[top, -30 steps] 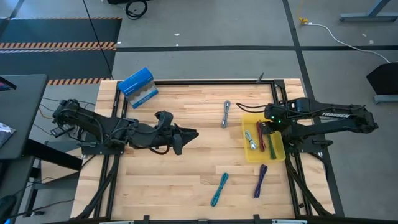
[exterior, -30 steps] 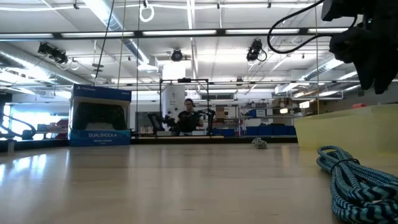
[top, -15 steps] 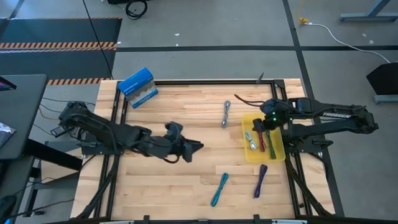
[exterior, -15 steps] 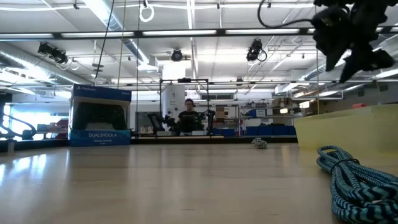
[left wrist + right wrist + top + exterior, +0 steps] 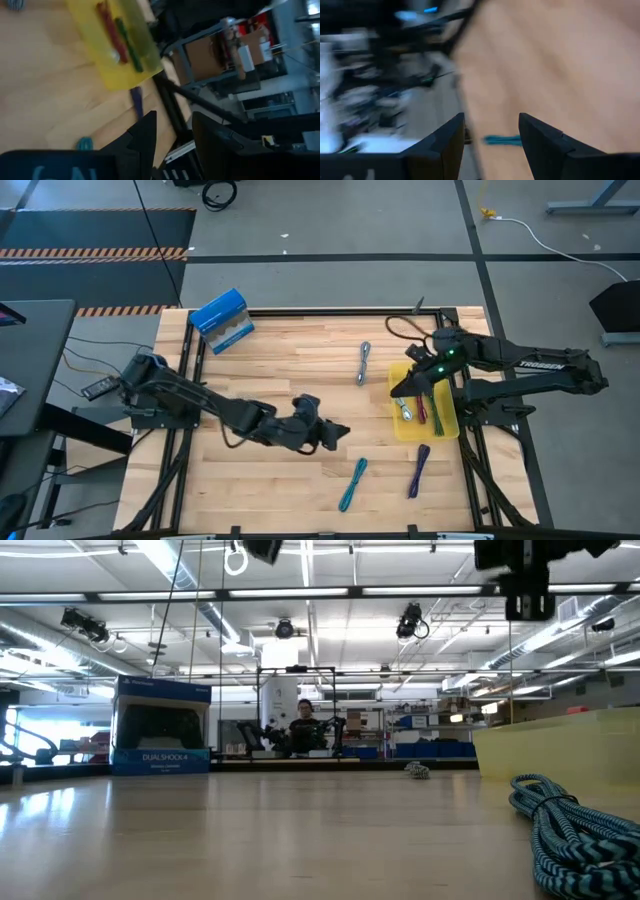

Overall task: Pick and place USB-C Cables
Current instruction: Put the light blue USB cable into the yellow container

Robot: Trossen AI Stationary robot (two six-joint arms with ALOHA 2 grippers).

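Three cables lie in the yellow tray (image 5: 446,420) at the table's right: pale blue (image 5: 404,406), green (image 5: 128,44) and maroon (image 5: 110,31). The grey cable (image 5: 364,364) lies left of the tray toward the far edge. The teal cable (image 5: 352,484) and the purple cable (image 5: 418,470) lie near the near edge. My left gripper (image 5: 340,435) is open above the table's middle, up and left of the teal cable. My right gripper (image 5: 397,390) is open above the tray's left edge, pointing left.
A blue box (image 5: 222,320) stands at the far left corner. Bare wood stretches between it and the cables. In the low view the teal cable (image 5: 570,830) fills the near right, with the tray wall (image 5: 560,745) behind it. A person stands far off in the room.
My left gripper has reached toward the table's right and near edge, closing on the teal cable. My right gripper has swung from over the tray toward the table's left and has risen in the low view. No cable has moved.
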